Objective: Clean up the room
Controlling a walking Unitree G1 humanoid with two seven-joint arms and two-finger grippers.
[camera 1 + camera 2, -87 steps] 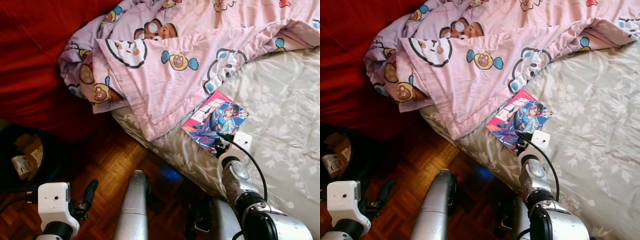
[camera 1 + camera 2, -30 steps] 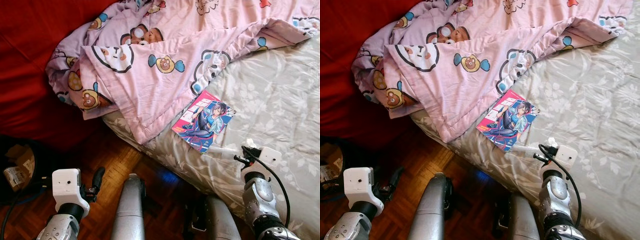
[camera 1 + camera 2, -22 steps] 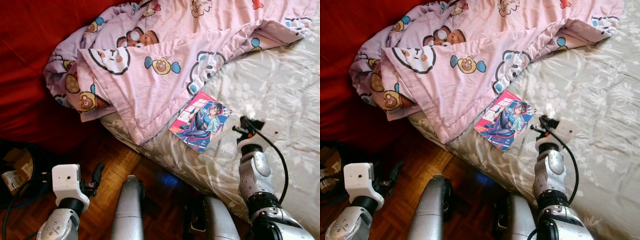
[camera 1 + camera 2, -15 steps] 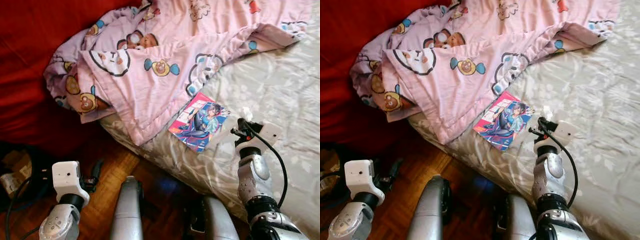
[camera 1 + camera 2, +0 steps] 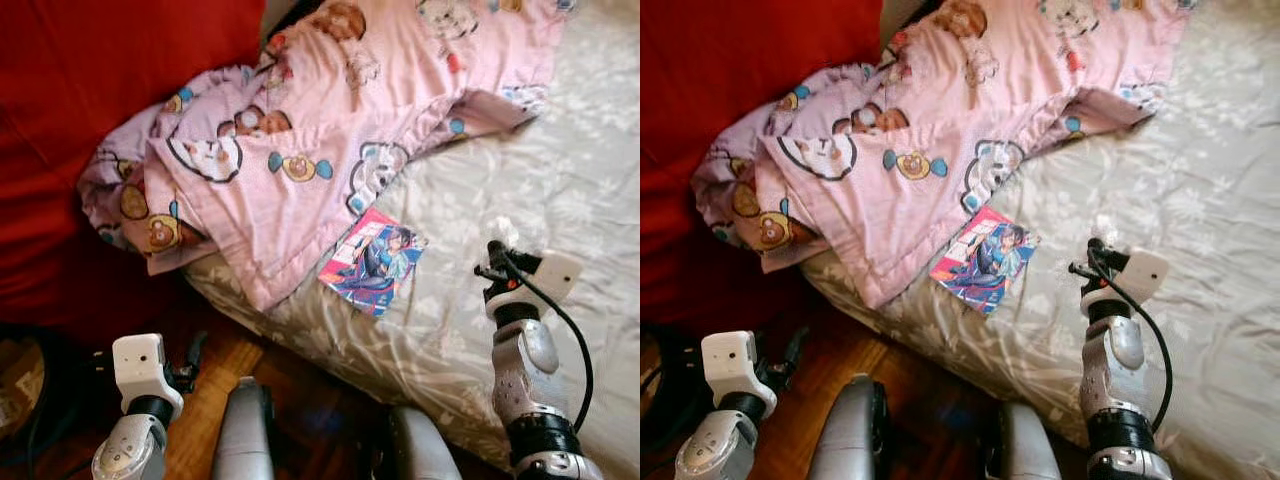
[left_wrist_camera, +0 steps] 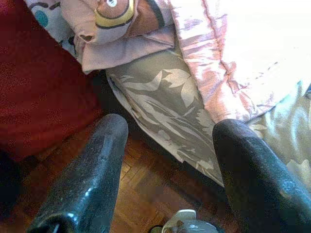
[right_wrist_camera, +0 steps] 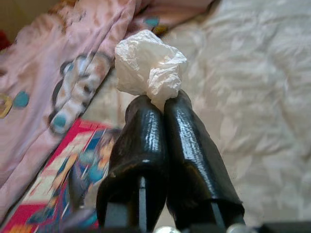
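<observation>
A crumpled white tissue is pinched between the closed fingers of the right gripper above the bed, presumably for disposal, while the left gripper hangs apart and empty by the bed's edge.

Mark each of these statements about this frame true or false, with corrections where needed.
1. The right gripper is shut on a crumpled white tissue. True.
2. The comic book lies on the wooden floor. False: it lies on the grey floral bedsheet, beside the edge of the pink blanket.
3. The left gripper is open and holds nothing. True.
4. The left gripper is up over the bed. False: it hangs low, above the wooden floor by the bed's edge.
5. The pink blanket is folded neatly. False: it lies rumpled, spilling over the bed's side.
</observation>
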